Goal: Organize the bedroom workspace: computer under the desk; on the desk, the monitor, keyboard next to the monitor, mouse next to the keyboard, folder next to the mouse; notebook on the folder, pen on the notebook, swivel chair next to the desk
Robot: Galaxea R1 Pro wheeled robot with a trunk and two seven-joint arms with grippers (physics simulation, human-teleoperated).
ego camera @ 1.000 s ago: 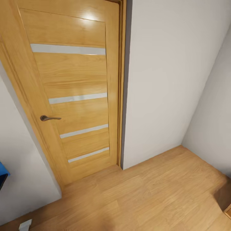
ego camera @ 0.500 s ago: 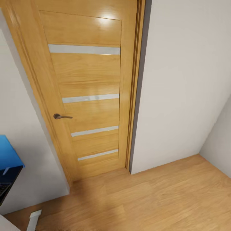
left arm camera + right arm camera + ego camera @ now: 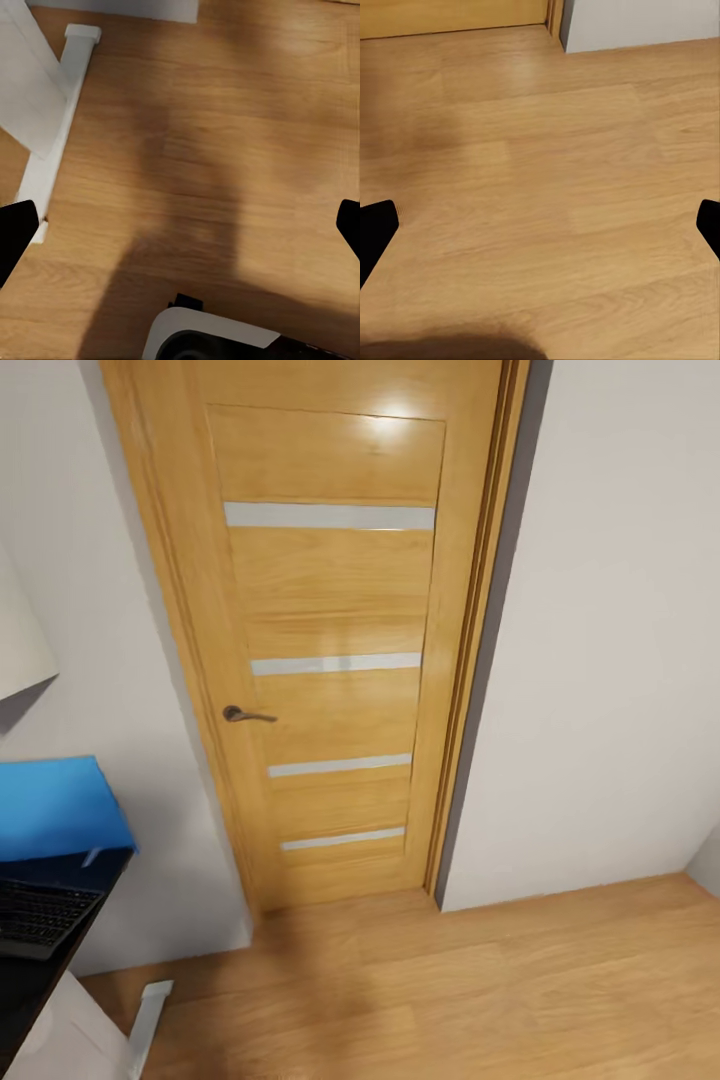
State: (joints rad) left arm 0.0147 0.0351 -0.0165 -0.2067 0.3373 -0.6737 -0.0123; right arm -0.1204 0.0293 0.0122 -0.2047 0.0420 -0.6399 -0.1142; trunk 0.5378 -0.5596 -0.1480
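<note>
Left tool point(image 3: 180, 225) and right tool point(image 3: 540, 225) are held wide open and empty over the wooden floor point(image 3: 547, 187). The table point(image 3: 30, 970), carrying the keyboard point(image 3: 40, 915), lies leftward, so the left arm is judged nearer.

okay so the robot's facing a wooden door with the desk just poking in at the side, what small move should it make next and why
Probably turn the base a bit further toward its left. In the head view the door sits ahead, while the desk, with the keyboard and blue back panel, lies cut off at the left edge. Both grippers, left and right, hang open over bare floor.
</note>
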